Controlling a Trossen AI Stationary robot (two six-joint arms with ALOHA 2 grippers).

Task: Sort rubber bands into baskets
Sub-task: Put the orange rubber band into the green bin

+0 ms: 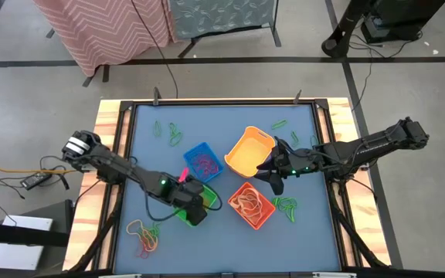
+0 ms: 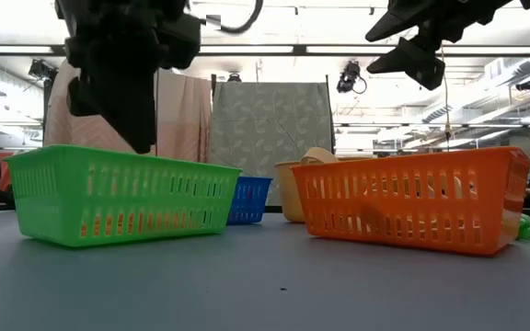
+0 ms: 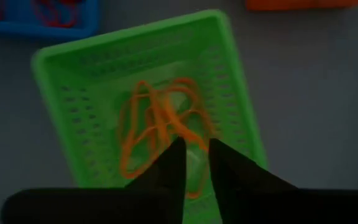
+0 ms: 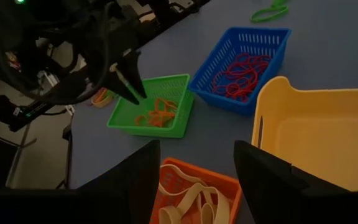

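Note:
My left gripper (image 1: 195,207) hangs over the green basket (image 3: 148,99), fingers pointing down and open by a narrow gap (image 3: 197,155), with nothing between them. Several orange rubber bands (image 3: 160,124) lie on the green basket's floor. My right gripper (image 4: 194,168) is partly open and empty, in the air between the yellow basket (image 1: 249,150) and the orange basket (image 1: 251,205). The blue basket (image 1: 203,162) holds red bands (image 4: 241,68). The orange basket holds pale bands (image 4: 185,199). The yellow basket (image 4: 322,130) looks empty.
Loose green bands lie at the far left (image 1: 168,133), at the far right (image 1: 280,123) and beside the orange basket (image 1: 288,205). A mixed heap of bands (image 1: 145,235) lies at the near left. The four baskets stand close together mid-table.

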